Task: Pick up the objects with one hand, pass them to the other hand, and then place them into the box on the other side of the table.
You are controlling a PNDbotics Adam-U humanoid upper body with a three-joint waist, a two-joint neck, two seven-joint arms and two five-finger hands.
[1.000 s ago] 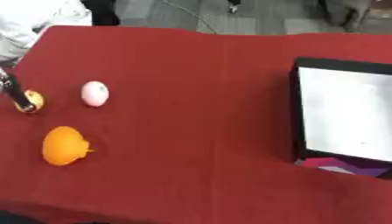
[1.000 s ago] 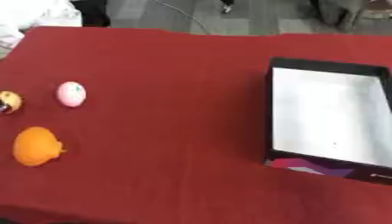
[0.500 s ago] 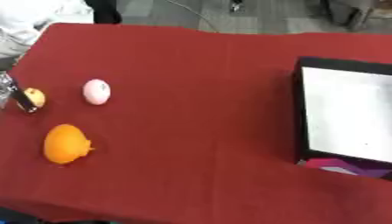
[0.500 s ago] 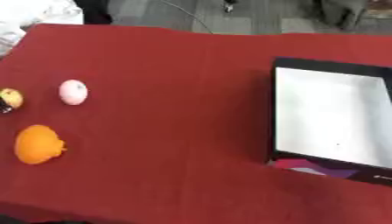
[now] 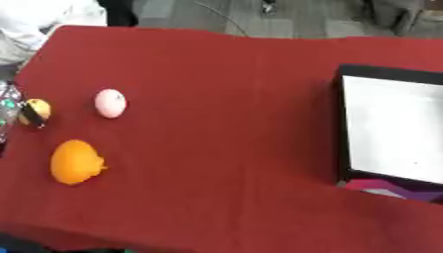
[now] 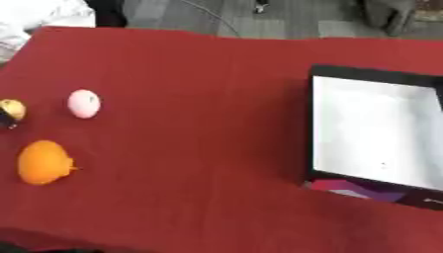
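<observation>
Red cloth table (image 5: 225,148), three objects at left: yellow ball, pink egg shape (image 5: 110,103), lumpy orange fruit (image 5: 76,161). Left hand (image 5: 7,106) barely in frame beside the yellow ball, fingers can't tell. Right hand out of view. Best to wrap the round ball fully. Box (image 5: 391,129): dark rim, flat white interior, far right.

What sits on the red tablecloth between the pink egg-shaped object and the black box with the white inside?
Nothing: between the pink egg-shaped object and the black box with the white inside only bare red tablecloth shows, in both eye views.
</observation>
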